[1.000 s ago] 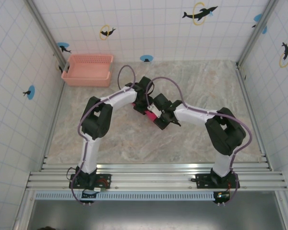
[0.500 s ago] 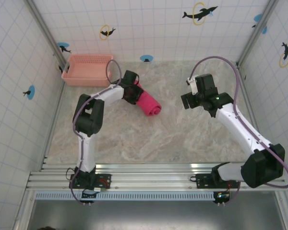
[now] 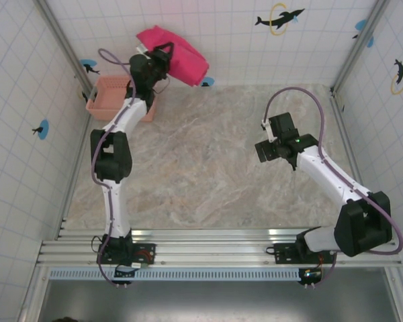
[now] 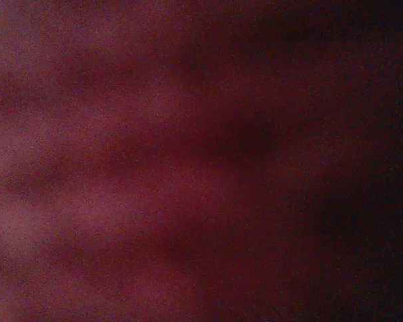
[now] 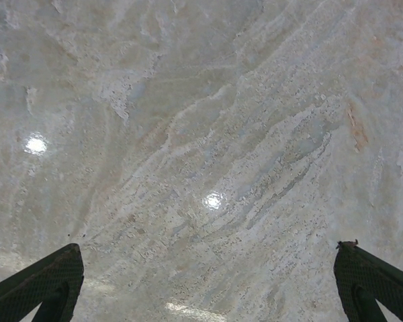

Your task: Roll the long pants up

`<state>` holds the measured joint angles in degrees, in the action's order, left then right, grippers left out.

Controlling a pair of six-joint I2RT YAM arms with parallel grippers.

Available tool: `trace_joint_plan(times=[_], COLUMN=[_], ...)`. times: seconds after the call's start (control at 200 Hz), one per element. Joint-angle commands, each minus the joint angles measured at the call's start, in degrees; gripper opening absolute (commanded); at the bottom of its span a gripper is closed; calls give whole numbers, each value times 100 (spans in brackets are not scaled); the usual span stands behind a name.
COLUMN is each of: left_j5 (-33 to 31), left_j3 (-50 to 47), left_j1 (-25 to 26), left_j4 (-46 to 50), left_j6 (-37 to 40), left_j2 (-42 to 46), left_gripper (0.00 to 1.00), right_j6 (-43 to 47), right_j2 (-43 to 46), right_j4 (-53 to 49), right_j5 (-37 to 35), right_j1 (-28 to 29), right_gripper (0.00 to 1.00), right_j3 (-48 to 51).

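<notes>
pants (image 3: 174, 55): rolled into a magenta bundle, lifted off the table, up by the far wall just right of the basket (image 3: 106, 97); close-up from the left wrist a dark red blur of cloth.
left gripper (image 3: 162, 57): clamped on the near-left end of the roll, arm stretched far over the basket.
step: rolling apparently finished; bundle in carry, likely toward the basket.
next move: lower the roll over the basket opening, keep it from unwinding, then let go.
right gripper (image 5: 208, 282): jaws spread wide, nothing between them, above bare table (image 5: 201, 134), well apart from the pants.
</notes>
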<state>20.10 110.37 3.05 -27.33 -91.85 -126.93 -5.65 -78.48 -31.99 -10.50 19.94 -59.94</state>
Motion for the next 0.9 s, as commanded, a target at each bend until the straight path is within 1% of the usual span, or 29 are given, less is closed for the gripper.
trace_joint_plan(times=[0.0,0.13,0.23,0.28,0.36,0.435,0.585,0.896], left_j5=[-100,88,5,-135,-293,-360,-594,-891], left_j3=[-255,-416,-586,-736,-962,-1031,-1291,-1647], left_j1=[-541,-995,-1169,-1205,-1253,-1266,-1296,-1489], left_j4=[-813,-924,-811,-757,-1391,-1638,-1805,-2250], left_j6=[214,287,650,719,582,507,702,687], left_j2=[465,520,624,633,438,235,69,-296], left_gripper=[0,0,0,0,0,0,0,0], right_j6=[-59,-97,-77,-77,-85,-85,-111,-164], right_j2=[-86,-161,-177,-152,-167,-215,-306,-589], right_j4=[-18,-187,-363,-437,-611,-783,-1093,-1411], right_j5=[-263,-346,-428,-480,-507,-554,-686,-828], right_j1=[-19,-12,23,44,45,74,164,486], right_gripper=[99,99,99,99,99,99,99,99], right_j3=[70,51,-17,-31,-100,-183,-340,-434])
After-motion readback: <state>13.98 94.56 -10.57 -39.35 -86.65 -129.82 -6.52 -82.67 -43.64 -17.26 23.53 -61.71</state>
